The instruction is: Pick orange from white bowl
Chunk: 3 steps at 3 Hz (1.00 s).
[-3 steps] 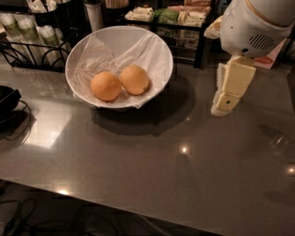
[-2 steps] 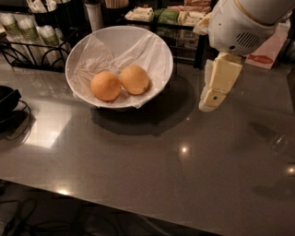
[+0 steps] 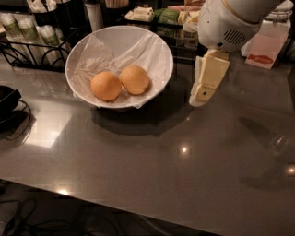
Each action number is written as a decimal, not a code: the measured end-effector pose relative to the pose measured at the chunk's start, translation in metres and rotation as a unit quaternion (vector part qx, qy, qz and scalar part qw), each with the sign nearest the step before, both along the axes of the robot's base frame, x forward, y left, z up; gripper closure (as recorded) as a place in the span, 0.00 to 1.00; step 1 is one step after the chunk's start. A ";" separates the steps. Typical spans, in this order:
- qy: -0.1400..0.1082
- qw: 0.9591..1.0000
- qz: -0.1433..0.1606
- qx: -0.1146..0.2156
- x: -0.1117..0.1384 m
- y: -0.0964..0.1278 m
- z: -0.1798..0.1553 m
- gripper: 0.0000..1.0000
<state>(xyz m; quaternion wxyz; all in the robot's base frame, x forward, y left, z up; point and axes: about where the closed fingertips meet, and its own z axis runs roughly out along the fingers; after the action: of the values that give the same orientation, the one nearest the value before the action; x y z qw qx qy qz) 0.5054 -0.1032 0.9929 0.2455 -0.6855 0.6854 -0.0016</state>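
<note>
The white bowl [image 3: 156,46] stands on the grey counter at the upper left, lined with crinkled white paper. Two round fruits lie side by side in it. The orange [image 3: 135,79] is the paler, yellowish one on the right. A deeper orange fruit [image 3: 106,86] touches it on the left. My gripper [image 3: 202,92] hangs from the white arm at the upper right, pointing down. It is just to the right of the bowl's rim, outside the bowl and above the counter. It holds nothing that I can see.
A wire rack with cups [image 3: 23,37] stands at the back left. Snack packets [image 3: 161,14] line the back edge. A pink carton [image 3: 267,46] is at the back right. A black object with cables [image 3: 7,106] lies at the left edge.
My gripper and arm have moved left, from well right of the bowl to close beside its right rim. The fruits and bowl have not moved.
</note>
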 end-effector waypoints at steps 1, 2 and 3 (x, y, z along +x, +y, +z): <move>0.004 0.999 0.037 0.013 0.030 0.029 -0.008 0.00; 0.002 0.998 0.058 0.032 0.056 0.045 -0.015 0.00; 0.002 0.998 0.058 0.032 0.056 0.045 -0.016 0.00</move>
<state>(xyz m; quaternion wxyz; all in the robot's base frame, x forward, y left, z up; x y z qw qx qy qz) 0.5611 -0.0578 0.9773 0.2658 -0.7158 0.6447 0.0356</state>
